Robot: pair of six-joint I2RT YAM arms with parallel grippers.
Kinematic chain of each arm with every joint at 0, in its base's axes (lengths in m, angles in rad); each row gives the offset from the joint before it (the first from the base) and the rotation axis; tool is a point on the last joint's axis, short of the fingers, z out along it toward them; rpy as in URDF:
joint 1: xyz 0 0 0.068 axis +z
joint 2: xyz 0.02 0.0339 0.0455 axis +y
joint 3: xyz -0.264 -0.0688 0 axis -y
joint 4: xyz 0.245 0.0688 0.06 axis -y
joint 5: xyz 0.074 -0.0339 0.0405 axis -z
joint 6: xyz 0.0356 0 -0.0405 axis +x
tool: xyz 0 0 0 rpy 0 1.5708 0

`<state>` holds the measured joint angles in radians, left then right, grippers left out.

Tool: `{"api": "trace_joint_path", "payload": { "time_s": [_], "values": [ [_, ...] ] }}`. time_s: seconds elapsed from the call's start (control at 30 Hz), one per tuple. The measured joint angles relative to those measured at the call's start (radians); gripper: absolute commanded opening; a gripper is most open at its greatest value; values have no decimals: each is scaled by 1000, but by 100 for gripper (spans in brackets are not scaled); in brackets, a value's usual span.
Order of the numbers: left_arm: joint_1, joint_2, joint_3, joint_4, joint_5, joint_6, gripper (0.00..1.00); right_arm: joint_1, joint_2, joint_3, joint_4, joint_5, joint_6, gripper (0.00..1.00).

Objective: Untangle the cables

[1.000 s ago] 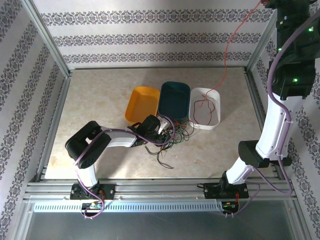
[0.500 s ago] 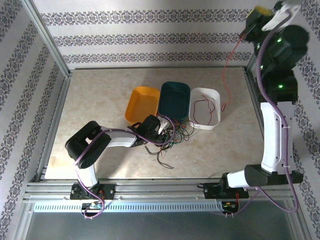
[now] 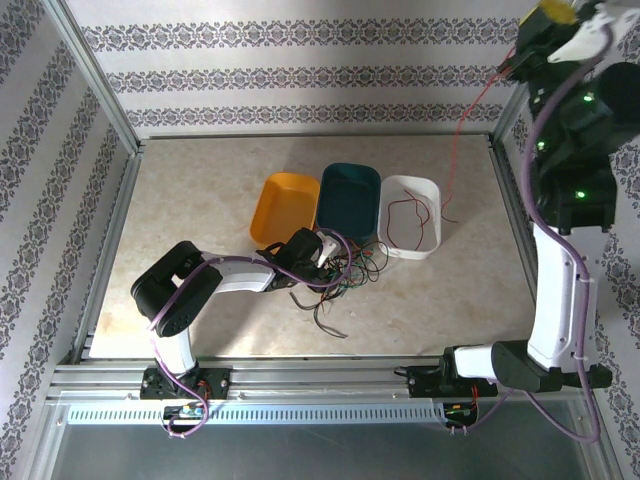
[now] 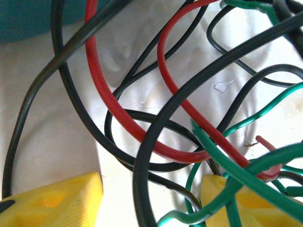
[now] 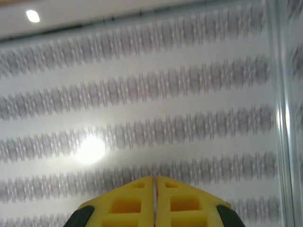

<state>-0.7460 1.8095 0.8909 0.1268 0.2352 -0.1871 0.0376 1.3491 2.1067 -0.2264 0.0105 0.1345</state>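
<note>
Cables (image 3: 350,268) in red, green and black lie in a loose tangle on the bench (image 3: 200,200), just in front of the teal tray (image 3: 348,195) and near the front corner of the white tray (image 3: 425,240). One black strand (image 3: 325,320) trails out of the heap toward the near edge. An orange tray (image 3: 285,205) sits against the teal tray's left side, and the white one against its right. A short red wire (image 3: 405,210) lies curled inside the white tray

The left tool (image 4: 149,198) is low over the left edge of the tangle. Its yellow fingers (image 4: 52,198) stand well apart, and bare bench shows between them. Black, red and green loops cross the gap, and none of them is pinched

The right tool (image 5: 155,182) is raised high at the far right corner, facing the patterned wall, with its two fingers pressed flat together. From above, a long red cable (image 3: 457,140) hangs from it in a slack line, its lower end coming down just right of the white tray. Whether that end touches the bench is unclear. The pinch on the cable is not visible from the wrist
</note>
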Motion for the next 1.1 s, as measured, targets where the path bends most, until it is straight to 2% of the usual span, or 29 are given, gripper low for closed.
{"api": "trace_joint_path", "payload": {
  "time_s": [0.27,0.7,1.1],
  "values": [
    [0,2,6,-8,2,0,60,19,149,318,44,-28,-71,0],
    [0,5,13,-17,3,4,60,46,230,301,-33,-104,-55,0],
    [0,5,12,-16,3,4,60,46,338,492,-32,-110,-50,0]
  ]
}}
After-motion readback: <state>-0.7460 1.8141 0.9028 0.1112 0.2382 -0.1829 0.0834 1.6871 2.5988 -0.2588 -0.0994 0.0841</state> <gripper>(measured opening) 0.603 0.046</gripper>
